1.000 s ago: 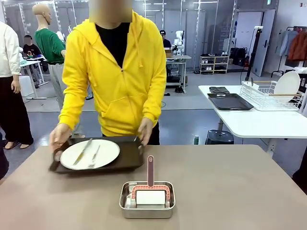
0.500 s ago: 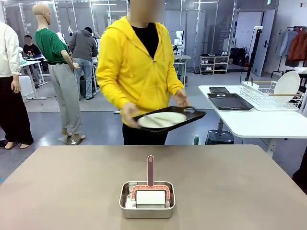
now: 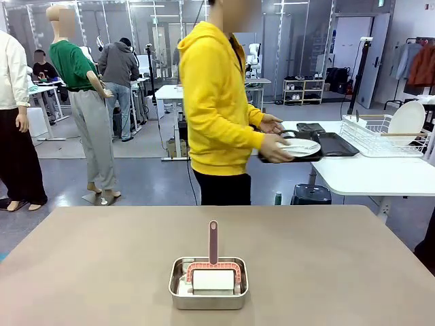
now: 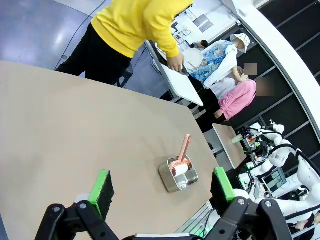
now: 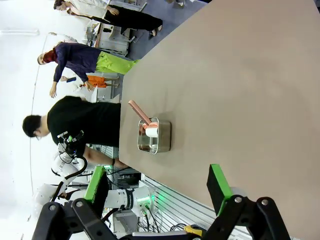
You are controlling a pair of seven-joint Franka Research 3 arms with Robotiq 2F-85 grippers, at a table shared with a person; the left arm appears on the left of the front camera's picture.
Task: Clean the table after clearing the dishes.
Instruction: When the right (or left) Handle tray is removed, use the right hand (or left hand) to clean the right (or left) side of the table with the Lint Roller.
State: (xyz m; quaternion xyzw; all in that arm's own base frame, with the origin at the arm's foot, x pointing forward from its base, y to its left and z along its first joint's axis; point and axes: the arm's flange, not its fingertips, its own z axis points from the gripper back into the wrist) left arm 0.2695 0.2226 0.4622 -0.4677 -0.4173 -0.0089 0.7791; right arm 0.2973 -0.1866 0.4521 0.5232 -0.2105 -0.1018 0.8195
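Both grippers are wide open with nothing in them. The left gripper (image 4: pixel 162 184) sits at the bottom of its wrist view, green pads well apart above the table (image 4: pixel 75 135). The right gripper (image 5: pixel 157 186) is the same, low in its own view. In the front view, the table fills the lower half. A steel pan (image 3: pixel 208 282) sits at bottom centre with a pink-handled roller (image 3: pixel 213 244) in it. At middle right, the person (image 3: pixel 214 102) in yellow holds a plate (image 3: pixel 300 147) on a dark tray (image 3: pixel 306 158) at the white table (image 3: pixel 367 173).
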